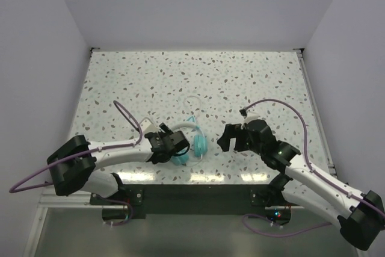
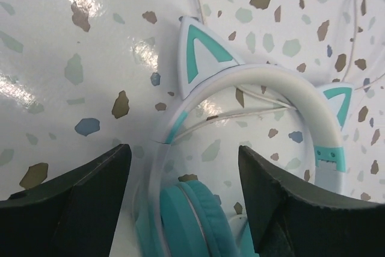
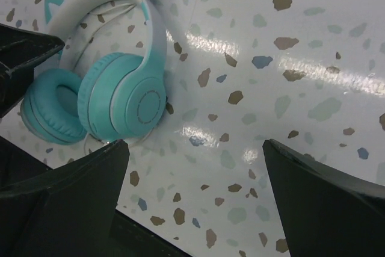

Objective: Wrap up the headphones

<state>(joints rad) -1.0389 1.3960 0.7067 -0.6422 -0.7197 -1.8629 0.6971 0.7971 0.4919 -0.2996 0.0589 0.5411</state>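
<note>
The headphones [image 1: 196, 143] lie on the speckled table near its front edge, teal ear cups toward me and the cat-ear headband [image 2: 283, 88] pointing away. The thin pale cable [image 1: 192, 99] lies loose in a loop behind them and also shows in the left wrist view [image 2: 356, 34]. My left gripper [image 1: 174, 142] is open, with its jaws standing either side of one ear cup [image 2: 192, 221] and the headband's left arm, not closed on them [image 2: 183, 148]. My right gripper [image 1: 231, 138] is open and empty over bare table to the right of the ear cups [image 3: 129, 97], as its own view shows [image 3: 195, 142].
The table's dark front edge [image 1: 198, 194] runs on the near side of both grippers and shows in the right wrist view [image 3: 150, 239]. White walls enclose the table on three sides. Thick purple robot cables [image 1: 123, 112] arch over each arm.
</note>
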